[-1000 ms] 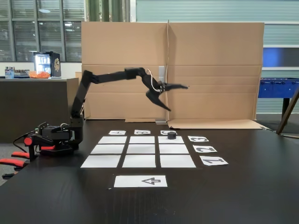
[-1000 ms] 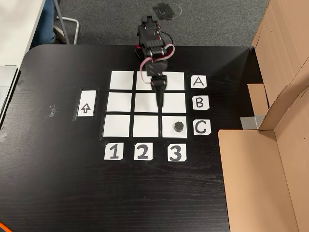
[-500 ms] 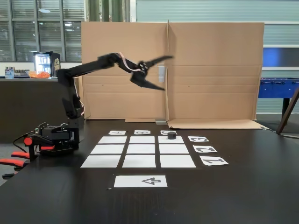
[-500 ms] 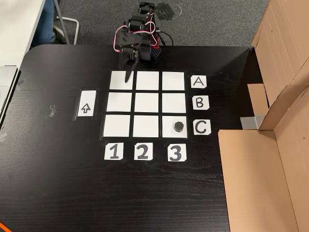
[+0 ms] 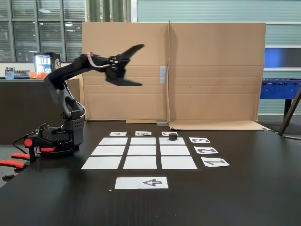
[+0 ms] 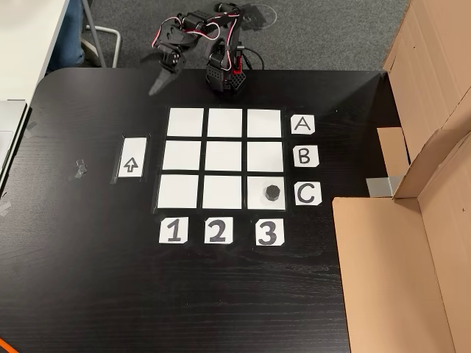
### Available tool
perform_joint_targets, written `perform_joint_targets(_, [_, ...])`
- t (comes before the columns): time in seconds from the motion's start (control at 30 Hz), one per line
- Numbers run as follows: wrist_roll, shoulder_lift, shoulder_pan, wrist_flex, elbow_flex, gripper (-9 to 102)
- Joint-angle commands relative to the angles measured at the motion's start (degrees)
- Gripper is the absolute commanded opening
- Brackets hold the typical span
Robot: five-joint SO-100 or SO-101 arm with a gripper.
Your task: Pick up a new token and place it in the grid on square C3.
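The small black token (image 6: 273,193) sits on square C3 (image 6: 256,184), the corner cell of the white paper grid (image 6: 224,156) where the C and 3 labels meet. In the side-on fixed view the token (image 5: 173,136) stands on the far right cell (image 5: 164,141) of the grid (image 5: 140,150). My gripper (image 5: 140,65) is raised high above the table, near the arm's base, open and holding nothing. From above, the gripper (image 6: 155,88) hovers over bare dark table just beyond the grid's A1 corner, far from the token.
A white sheet with an arrow (image 6: 130,159) lies beside the grid's column 1. Cardboard walls (image 6: 412,243) stand along the column 3 side and behind the table (image 5: 211,70). The arm's base (image 6: 224,73) sits at the table edge. A scrap of tape (image 6: 77,170) lies left of the arrow sheet.
The arm has pulled back from above the grid and swung toward its base and the A1 side, rising higher. The gripper stayed open and empty; the token has not moved.
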Motion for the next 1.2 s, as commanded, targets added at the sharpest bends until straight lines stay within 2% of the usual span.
perform_joint_targets(0.0, [0.0,4.3,5.7,-1.0,0.4,55])
perform_joint_targets(0.13, [0.0,7.4,11.6,-0.9,2.5,51])
perform_joint_targets(0.4, [0.3,14.2,21.3,-0.5,10.0,16])
perform_joint_targets(0.6, [1.9,19.8,26.5,1.7,16.3,-1])
perform_joint_targets(1.0, [1.8,33.5,35.5,3.4,33.8,-1])
perform_joint_targets(1.17, [1.7,36.4,38.3,8.5,36.4,-1])
